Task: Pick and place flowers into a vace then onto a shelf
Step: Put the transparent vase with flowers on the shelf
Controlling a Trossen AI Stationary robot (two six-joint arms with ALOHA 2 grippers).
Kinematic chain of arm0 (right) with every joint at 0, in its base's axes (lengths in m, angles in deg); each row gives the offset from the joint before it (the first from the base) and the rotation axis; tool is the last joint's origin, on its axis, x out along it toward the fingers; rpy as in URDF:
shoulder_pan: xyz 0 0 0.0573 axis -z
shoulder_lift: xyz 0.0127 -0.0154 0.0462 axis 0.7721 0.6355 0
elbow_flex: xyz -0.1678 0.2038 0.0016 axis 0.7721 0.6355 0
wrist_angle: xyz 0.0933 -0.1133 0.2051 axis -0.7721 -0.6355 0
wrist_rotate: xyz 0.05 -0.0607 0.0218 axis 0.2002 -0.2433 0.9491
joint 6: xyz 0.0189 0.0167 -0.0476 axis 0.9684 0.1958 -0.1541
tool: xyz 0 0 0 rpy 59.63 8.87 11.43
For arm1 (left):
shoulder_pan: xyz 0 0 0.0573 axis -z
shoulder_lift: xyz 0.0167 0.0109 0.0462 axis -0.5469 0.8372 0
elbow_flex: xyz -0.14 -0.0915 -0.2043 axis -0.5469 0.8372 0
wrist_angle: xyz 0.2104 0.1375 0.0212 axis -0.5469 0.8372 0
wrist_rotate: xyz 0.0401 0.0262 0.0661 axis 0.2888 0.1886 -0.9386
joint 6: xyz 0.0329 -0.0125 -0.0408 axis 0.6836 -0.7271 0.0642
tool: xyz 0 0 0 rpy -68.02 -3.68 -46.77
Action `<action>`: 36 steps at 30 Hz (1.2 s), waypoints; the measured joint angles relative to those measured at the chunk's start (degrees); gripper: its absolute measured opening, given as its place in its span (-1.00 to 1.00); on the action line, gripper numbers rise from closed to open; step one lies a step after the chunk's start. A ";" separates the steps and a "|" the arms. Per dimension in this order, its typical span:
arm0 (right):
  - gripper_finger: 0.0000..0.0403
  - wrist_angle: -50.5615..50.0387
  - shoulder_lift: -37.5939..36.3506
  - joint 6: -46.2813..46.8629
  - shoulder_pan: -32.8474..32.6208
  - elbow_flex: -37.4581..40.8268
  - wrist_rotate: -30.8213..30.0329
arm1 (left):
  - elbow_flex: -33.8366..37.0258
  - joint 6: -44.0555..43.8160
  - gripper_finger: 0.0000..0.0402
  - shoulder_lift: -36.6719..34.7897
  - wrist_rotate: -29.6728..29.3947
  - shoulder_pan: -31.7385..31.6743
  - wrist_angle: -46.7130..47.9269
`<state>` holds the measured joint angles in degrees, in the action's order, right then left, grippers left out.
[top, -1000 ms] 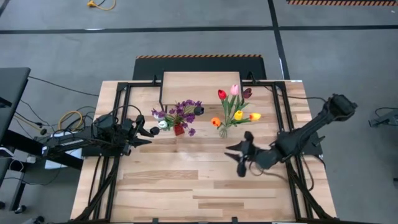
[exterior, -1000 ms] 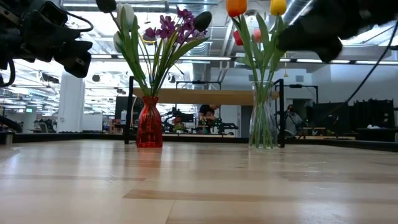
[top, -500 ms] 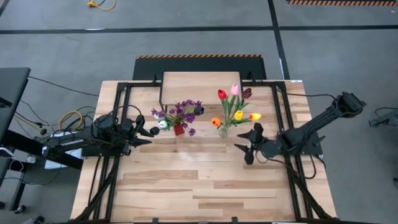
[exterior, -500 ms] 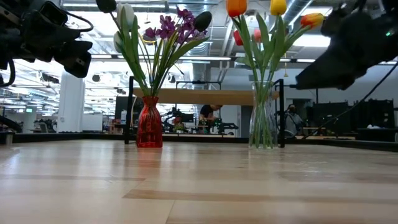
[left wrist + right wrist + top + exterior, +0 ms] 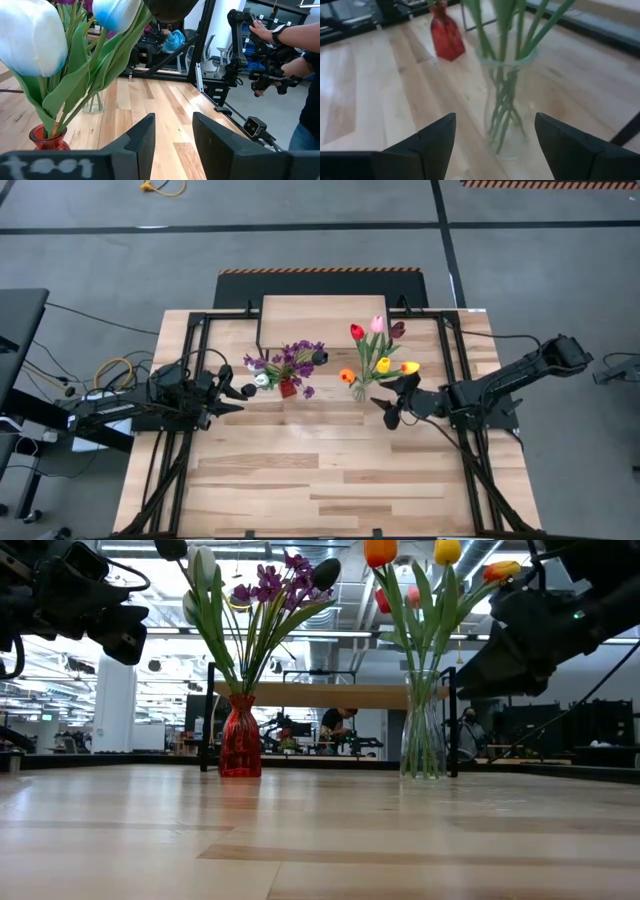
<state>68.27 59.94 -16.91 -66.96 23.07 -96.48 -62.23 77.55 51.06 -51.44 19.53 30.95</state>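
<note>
Just ahead of the right gripper (image 5: 392, 402), whose fingers are spread with nothing between them, a clear glass vase (image 5: 506, 102) of green stems is seen in the right wrist view; the high view shows its six tulips (image 5: 380, 350). The red vase (image 5: 288, 388) with purple blossoms and white and black tulips stands farther off, in front of the left gripper (image 5: 232, 391), which is held released and empty beside it. The shelf (image 5: 318, 317) lies beyond both vases, bare. Two vases are counted on the plank table (image 5: 300, 470). Only the left wrist view shows a person (image 5: 300, 60) handling equipment in the room.
</note>
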 joint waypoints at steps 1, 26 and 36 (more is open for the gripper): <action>0.32 0.02 0.00 0.02 0.15 0.00 0.73 | 0.00 0.00 -0.41 0.01 0.02 0.00 -0.01; 0.32 5.10 5.24 -3.61 2.33 -0.04 1.21 | 0.02 0.00 -0.41 0.00 0.00 -0.01 -0.01; 0.32 12.09 8.85 -7.12 2.93 -0.04 -2.16 | 0.02 0.00 -0.41 -0.01 0.00 0.00 -0.01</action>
<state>80.37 68.79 -24.03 -64.03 23.03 -98.65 -62.21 77.55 51.05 -51.44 19.53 30.94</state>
